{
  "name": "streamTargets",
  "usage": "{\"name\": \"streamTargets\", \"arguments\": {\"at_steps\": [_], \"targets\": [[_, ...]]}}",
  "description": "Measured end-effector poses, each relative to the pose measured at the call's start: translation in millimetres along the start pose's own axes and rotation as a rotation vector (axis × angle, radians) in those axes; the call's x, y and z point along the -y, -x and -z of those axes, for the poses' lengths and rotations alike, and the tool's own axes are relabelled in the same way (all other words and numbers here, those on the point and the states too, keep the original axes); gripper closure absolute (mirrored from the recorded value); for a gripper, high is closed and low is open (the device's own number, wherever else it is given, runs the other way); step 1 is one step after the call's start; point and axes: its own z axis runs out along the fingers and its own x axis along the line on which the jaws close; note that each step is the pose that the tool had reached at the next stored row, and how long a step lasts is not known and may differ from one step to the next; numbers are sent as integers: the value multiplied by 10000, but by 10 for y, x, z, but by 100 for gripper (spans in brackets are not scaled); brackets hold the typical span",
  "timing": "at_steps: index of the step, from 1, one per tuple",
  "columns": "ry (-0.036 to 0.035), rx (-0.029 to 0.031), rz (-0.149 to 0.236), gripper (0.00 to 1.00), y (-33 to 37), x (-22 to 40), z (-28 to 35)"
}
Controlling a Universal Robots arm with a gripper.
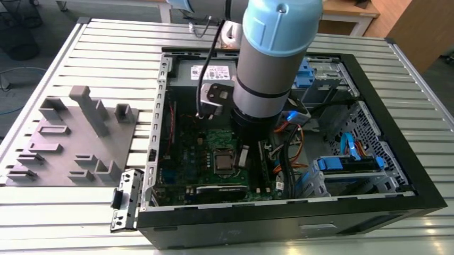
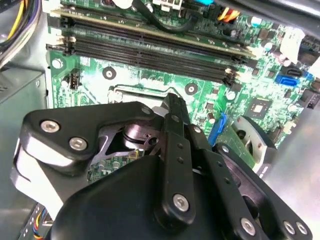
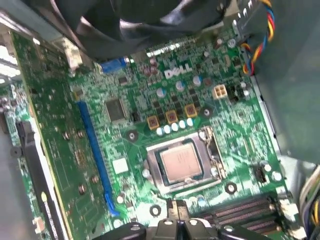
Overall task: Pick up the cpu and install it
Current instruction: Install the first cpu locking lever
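The cpu (image 3: pixel 182 164) is a small square chip with a dull silver top. It lies flat in the socket on the green motherboard (image 3: pixel 150 100), ringed by a shiny metal frame (image 3: pixel 150 172). In the exterior view the cpu (image 1: pixel 223 160) sits low in the left half of the open computer case. My gripper (image 3: pixel 177 222) hangs just above the board, beside the socket on the side of the black memory slots (image 3: pixel 250 210), and nothing is seen in it. In the exterior view the gripper (image 1: pixel 245 156) is right beside the socket. Its black body (image 2: pixel 170 165) hides most of the socket in the second wrist view.
The case walls (image 1: pixel 159 106) close in all round. Cables (image 1: pixel 287 154) and blue drive cages (image 1: pixel 347 162) crowd the exterior view's right. A long card (image 1: pixel 220 188) lies near the front. A grey plastic block fixture (image 1: pixel 71 138) stands outside the case on the exterior view's left.
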Motion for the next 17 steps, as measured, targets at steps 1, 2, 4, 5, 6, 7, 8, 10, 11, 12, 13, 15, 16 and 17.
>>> {"name": "streamTargets", "arguments": {"at_steps": [1, 2, 4, 5, 6, 7, 8, 10, 11, 12, 13, 15, 16, 17], "targets": [[-49, 47, -2, 89, -12, -63, -4], [-80, 74, -4, 89, -17, -99, -5], [-144, 137, -5, 89, -26, -166, -7], [-177, 172, -7, 89, -30, -195, -7], [-208, 193, -8, 89, -31, -209, -7], [-232, 201, -9, 89, -31, -215, -1], [-247, 203, -8, 89, -31, -216, 11], [-260, 209, -7, 89, -31, -216, 73], [-262, 209, -8, 89, -32, -216, 115], [-263, 211, -9, 89, -33, -217, 157], [-264, 211, -9, 89, -34, -217, 202], [-266, 212, -8, 89, -37, -216, 294], [-266, 211, -9, 89, -38, -216, 339], [-268, 210, -9, 89, -39, -217, 368]]}}
